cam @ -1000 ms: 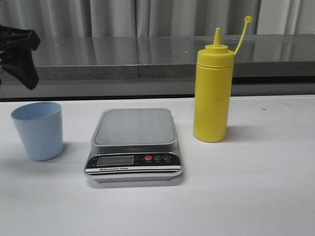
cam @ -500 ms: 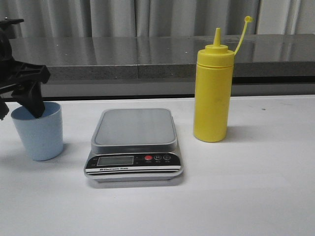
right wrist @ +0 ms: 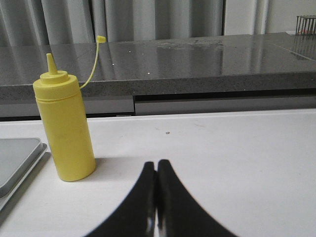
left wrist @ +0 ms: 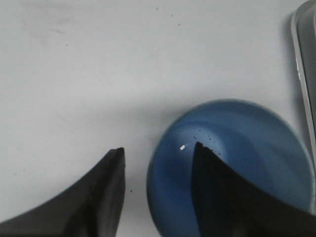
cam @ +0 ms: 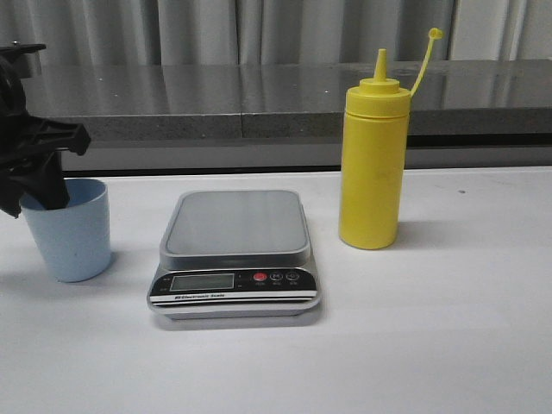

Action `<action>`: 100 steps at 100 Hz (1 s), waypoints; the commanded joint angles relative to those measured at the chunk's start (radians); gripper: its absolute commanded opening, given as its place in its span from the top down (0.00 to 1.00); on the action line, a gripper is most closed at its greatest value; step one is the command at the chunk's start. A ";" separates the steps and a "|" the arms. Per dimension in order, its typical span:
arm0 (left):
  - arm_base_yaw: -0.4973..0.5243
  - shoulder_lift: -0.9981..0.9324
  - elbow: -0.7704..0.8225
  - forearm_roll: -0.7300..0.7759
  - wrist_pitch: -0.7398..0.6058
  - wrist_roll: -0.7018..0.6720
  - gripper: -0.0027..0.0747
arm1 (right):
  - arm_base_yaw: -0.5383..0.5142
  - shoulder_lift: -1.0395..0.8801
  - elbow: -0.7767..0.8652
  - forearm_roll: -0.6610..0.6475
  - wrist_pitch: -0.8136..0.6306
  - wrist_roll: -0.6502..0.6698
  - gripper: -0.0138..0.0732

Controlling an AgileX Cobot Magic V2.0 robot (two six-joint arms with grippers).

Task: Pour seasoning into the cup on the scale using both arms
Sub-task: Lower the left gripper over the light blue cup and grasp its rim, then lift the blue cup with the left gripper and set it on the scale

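The pale blue cup (cam: 69, 233) stands on the white table left of the silver-grey scale (cam: 235, 226). My left gripper (cam: 30, 197) is open and straddles the cup's left wall, with one finger inside the cup and the other outside it. In the left wrist view the gripper (left wrist: 158, 150) shows one finger (left wrist: 217, 192) over the cup's inside (left wrist: 252, 148). The yellow seasoning bottle (cam: 372, 164) stands upright right of the scale, its cap hanging on the strap. My right gripper (right wrist: 157, 165) is shut and empty, well above the table, to the right of the bottle (right wrist: 65, 131).
A dark grey counter ledge (cam: 285, 99) with curtains behind runs along the back of the table. The scale's edge shows in the left wrist view (left wrist: 305, 74) and in the right wrist view (right wrist: 17, 160). The right gripper does not show in the front view.
My left gripper has come down from the upper left onto the cup; one finger is now inside it. The cup, scale and bottle have not moved.
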 commanded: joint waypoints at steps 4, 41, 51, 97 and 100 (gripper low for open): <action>-0.005 -0.038 -0.030 -0.013 -0.040 -0.005 0.73 | -0.005 -0.022 -0.016 -0.002 -0.083 -0.002 0.92; -0.005 -0.038 -0.030 -0.013 -0.040 -0.005 0.95 | -0.005 -0.022 -0.016 -0.002 -0.083 -0.002 0.92; -0.005 -0.038 -0.030 -0.013 -0.040 -0.005 0.98 | -0.005 -0.022 -0.016 -0.002 -0.083 -0.002 0.92; -0.016 -0.038 -0.277 -0.015 0.175 -0.005 0.99 | -0.005 -0.022 -0.016 -0.002 -0.083 -0.002 0.92; -0.023 -0.038 -0.296 -0.015 0.184 -0.005 0.99 | -0.005 -0.022 -0.016 -0.002 -0.083 -0.002 0.92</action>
